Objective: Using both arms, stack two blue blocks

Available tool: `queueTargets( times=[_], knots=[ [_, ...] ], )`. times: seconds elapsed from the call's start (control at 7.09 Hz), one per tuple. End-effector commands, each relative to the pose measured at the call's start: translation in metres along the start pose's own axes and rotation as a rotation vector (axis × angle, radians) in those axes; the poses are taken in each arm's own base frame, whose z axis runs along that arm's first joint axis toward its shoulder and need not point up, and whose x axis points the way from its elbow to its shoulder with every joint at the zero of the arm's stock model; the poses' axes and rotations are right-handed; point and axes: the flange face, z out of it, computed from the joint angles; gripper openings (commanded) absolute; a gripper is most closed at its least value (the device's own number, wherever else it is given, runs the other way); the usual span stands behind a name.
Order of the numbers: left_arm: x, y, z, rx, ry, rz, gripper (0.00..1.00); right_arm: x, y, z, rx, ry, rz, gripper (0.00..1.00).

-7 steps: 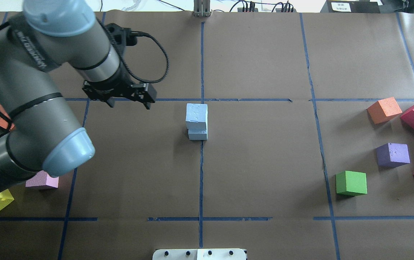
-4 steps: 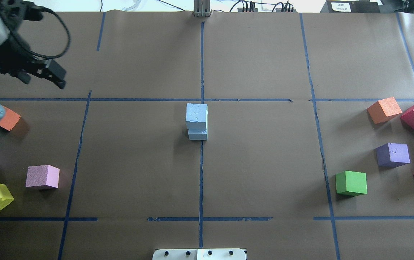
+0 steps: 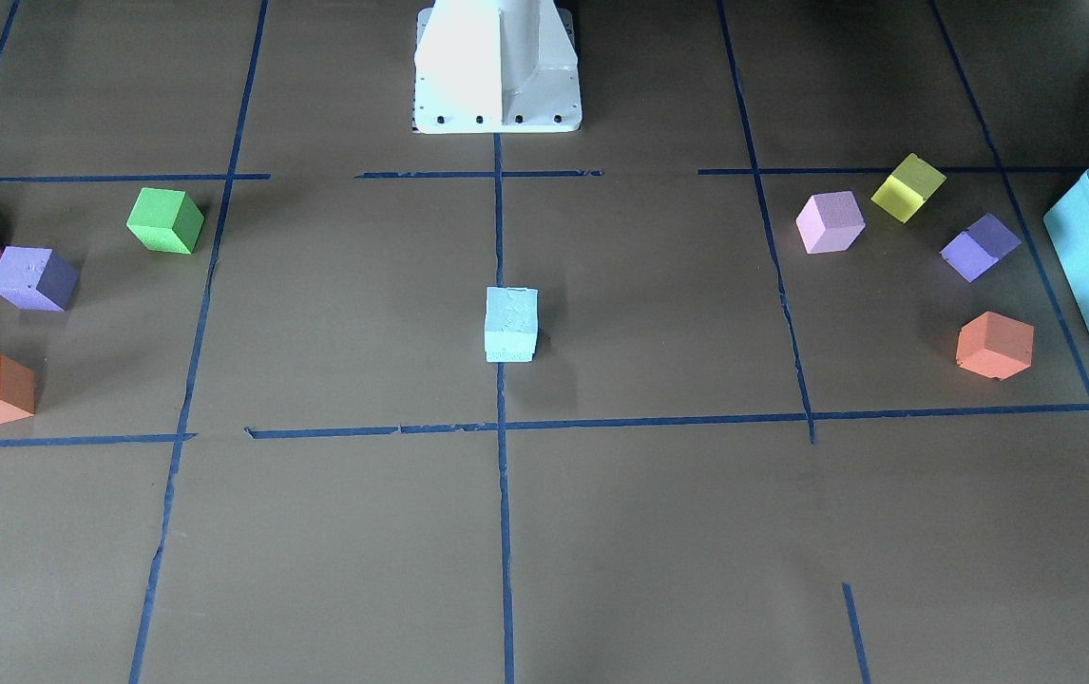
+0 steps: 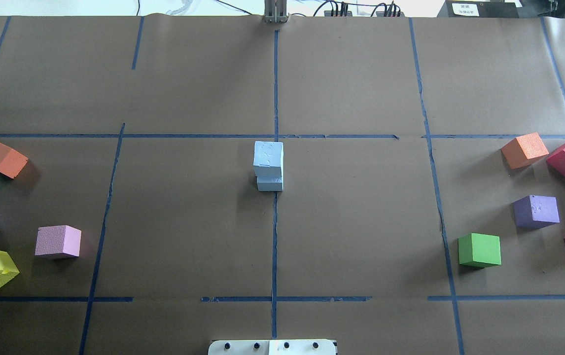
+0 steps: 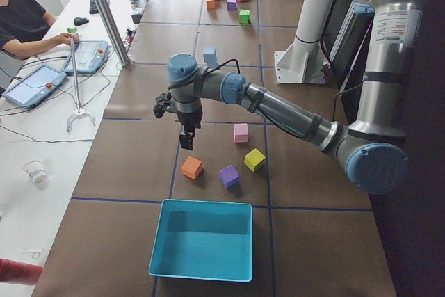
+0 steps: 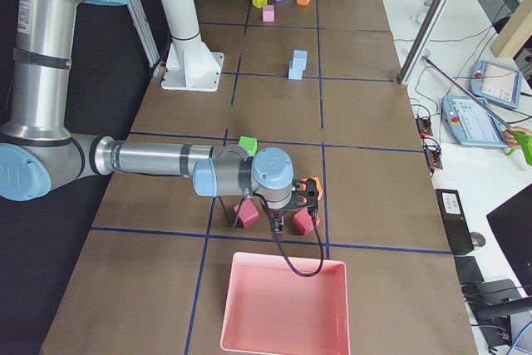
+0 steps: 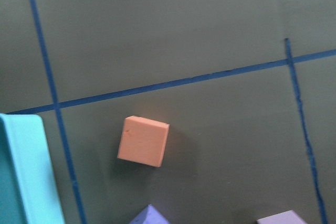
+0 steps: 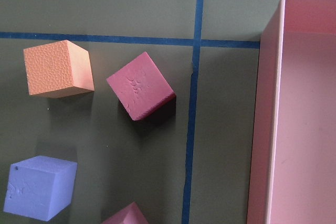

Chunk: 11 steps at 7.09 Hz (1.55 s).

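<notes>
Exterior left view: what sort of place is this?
Probably a robotics research lab: the robot's left arm reaches over a tape-gridded table of foam cubes, with an operator at control tablets alongside.

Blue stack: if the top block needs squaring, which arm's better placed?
Left, narrowly: left gripper hangs near the orange cube, partly inside the front view's edge; right gripper is outside it, by the pink bin.

Two pale sky-blue foam cubes stand stacked at the counter centre. The upper blue block (image 4: pixel 268 158) rests upright on the lower blue block (image 4: pixel 269 184), edges nearly flush, its dented face up. In the overhead view, the stack stands just at 6 o'clock of the central tape crossing (image 4: pixel 276 136).
</notes>
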Motion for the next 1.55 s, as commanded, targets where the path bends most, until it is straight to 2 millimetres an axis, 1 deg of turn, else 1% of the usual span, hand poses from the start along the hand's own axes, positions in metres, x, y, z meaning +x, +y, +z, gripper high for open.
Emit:
queueTargets(
  times=[0.0,0.14,0.28,0.71,0.99,1.27,1.41],
  knots=[
    [-0.112,0.027,0.034,-0.031,0.049,-0.02,1.0,0.001,0.0,0.0,-0.001,0.001,0.001,1.0],
    [-0.129,0.036,0.054,-0.031,0.049,-0.026,1.0,0.001,0.001,0.001,-0.002,0.001,0.002,1.0],
    [-0.132,0.037,0.057,-0.034,0.049,-0.042,1.0,0.001,0.001,0.001,-0.002,0.001,0.002,1.0],
    [-0.139,0.05,0.068,-0.046,0.048,-0.064,1.0,0.002,0.0,0.001,-0.003,0.001,0.003,1.0],
    [-0.14,0.051,0.07,-0.048,0.047,-0.068,1.0,0.002,0.001,0.002,-0.004,0.001,0.005,1.0],
    [-0.15,0.052,0.082,-0.047,0.046,-0.062,1.0,0.002,0.001,0.001,-0.003,0.001,0.003,1.0],
    [-0.152,0.052,0.084,-0.044,0.046,-0.059,1.0,0.002,0.001,0.002,-0.004,0.001,0.005,1.0]
  ],
)
